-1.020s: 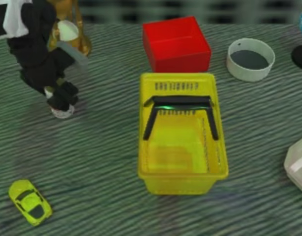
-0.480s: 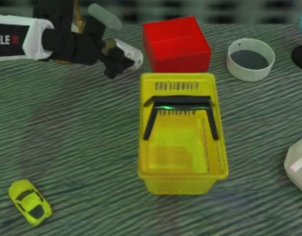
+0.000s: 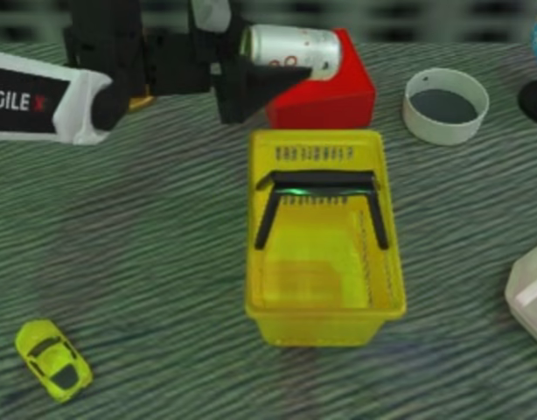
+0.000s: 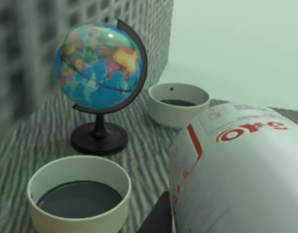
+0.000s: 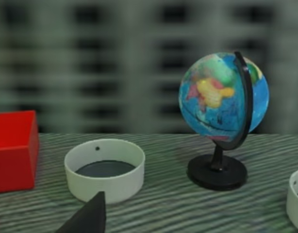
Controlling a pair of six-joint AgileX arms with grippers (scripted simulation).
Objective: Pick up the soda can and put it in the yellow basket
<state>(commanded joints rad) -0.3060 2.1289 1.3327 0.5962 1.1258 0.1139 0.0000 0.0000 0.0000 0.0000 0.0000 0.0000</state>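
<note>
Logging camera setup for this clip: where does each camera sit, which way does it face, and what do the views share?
Top view: above the table, looking down on the yellow basket; left gripper holds the soda can sideways over the red box.
Left wrist view: along the held soda can toward the globe; a dark gripper tip shows.
Right wrist view: low, facing the globe and white ring; only a dark gripper tip shows.
Shared: all show that ring.

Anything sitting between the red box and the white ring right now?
No. In the top view only bare striped table separates the red box from the white ring.
</note>
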